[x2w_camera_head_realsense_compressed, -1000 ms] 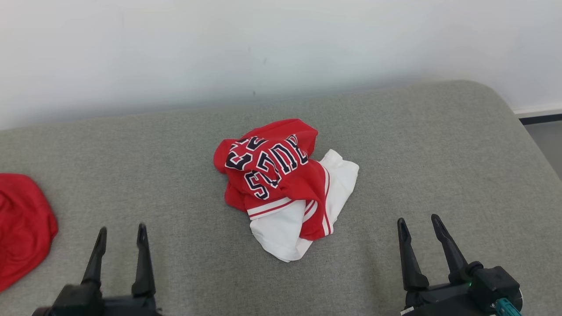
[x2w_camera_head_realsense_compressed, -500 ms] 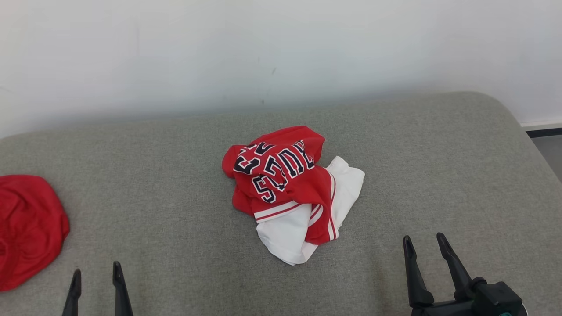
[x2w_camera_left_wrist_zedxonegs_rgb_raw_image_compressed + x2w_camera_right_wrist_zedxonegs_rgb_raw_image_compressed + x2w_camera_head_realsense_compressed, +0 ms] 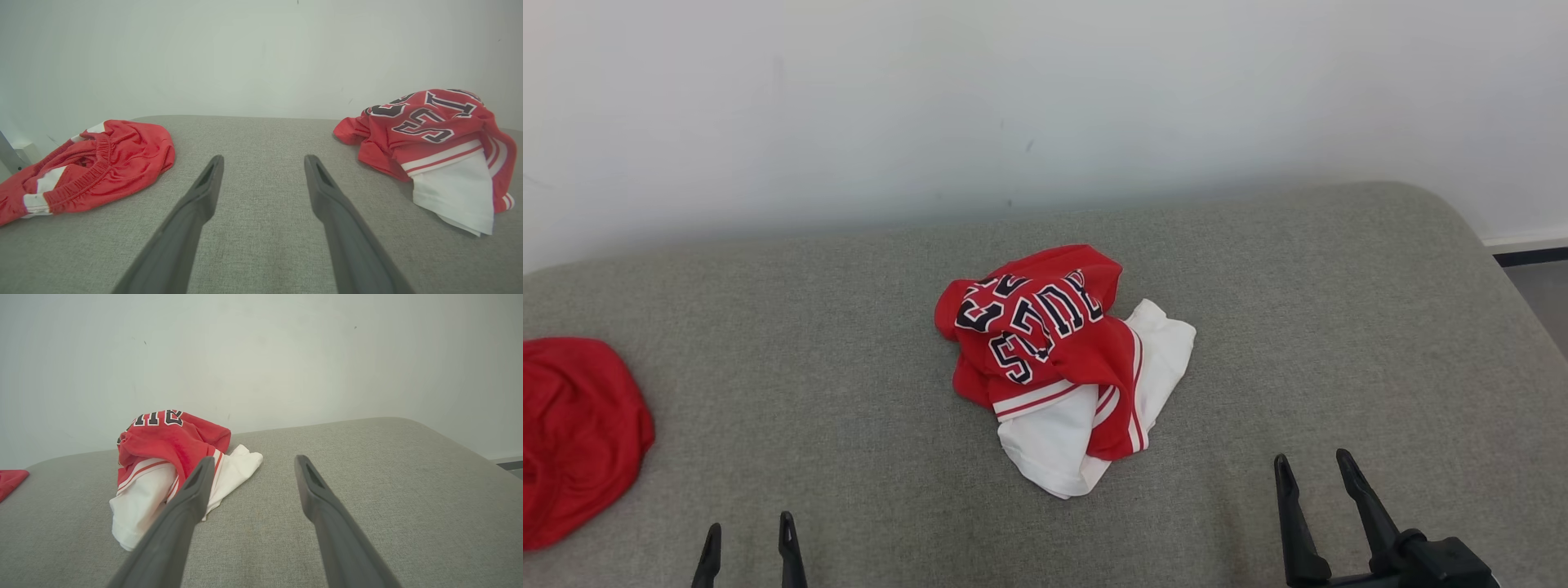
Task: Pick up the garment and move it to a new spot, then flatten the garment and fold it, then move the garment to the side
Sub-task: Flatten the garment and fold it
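At the far left of the grey cushion (image 3: 849,310) lies a crumpled pair of red shorts (image 3: 576,441), well apart from everything else. It is best left alone, since the piece in the middle looks like the one to work on. Next comes the left gripper (image 3: 750,523), low at the near edge, its jaws spread wide and holding nothing. The garment (image 3: 1054,367), a red jersey with dark lettering and white striped trim, sits bunched in a heap at the middle of the cushion. The red part is on top and a white part spills out toward the robot. To its right, near the front edge, the right gripper (image 3: 1312,457) also stands with jaws wide and empty, apart from the cloth.

The step in hand appears to be the first pick-up, and neither gripper has reached the cloth. To do it well, I would bring the grippers in low from either side of the heap and pinch an outer edge rather than the middle of the pile. The white part nearest the robot is the plainest edge to take. Taking one layer, not a bundle of folds, should let the jersey hang open when lifted and ease the flattening. The likely fault is pressing the fingertips into the soft cushion and dragging the heap instead of lifting it. The open stretch on the right offers room for the new spot.
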Available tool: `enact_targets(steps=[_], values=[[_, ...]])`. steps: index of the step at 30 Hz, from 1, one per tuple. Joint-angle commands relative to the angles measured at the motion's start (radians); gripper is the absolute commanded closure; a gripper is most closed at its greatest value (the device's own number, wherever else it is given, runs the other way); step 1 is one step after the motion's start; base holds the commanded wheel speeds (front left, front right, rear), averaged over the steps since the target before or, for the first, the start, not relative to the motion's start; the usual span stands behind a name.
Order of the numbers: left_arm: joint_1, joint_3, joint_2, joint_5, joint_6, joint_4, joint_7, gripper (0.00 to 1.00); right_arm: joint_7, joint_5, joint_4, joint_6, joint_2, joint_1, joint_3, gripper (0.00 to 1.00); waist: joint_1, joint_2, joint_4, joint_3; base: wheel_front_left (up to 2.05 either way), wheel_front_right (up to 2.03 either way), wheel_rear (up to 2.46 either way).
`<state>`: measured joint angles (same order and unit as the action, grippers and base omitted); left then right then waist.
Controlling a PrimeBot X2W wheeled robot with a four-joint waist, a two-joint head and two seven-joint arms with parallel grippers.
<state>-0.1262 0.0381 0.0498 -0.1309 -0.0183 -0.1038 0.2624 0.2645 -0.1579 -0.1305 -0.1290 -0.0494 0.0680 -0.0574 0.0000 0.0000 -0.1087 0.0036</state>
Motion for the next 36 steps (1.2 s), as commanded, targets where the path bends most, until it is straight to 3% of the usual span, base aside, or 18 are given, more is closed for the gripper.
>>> enact_targets(steps=[1,36], values=[[-0.013,-0.001,0.001,-0.002,-0.008,-0.001,0.002,0.0,0.002,0.012,-0.002,-0.003,-0.002,0.015,0.002,0.0,0.0,0.0,0.001,0.0,0.0,0.0,0.0],[0.003,-0.016,0.001,0.01,-0.025,0.001,0.002,0.0,0.002,0.004,-0.012,-0.003,-0.002,0.002,-0.002,0.0,0.0,0.0,0.002,0.013,0.0,0.0,0.0]])
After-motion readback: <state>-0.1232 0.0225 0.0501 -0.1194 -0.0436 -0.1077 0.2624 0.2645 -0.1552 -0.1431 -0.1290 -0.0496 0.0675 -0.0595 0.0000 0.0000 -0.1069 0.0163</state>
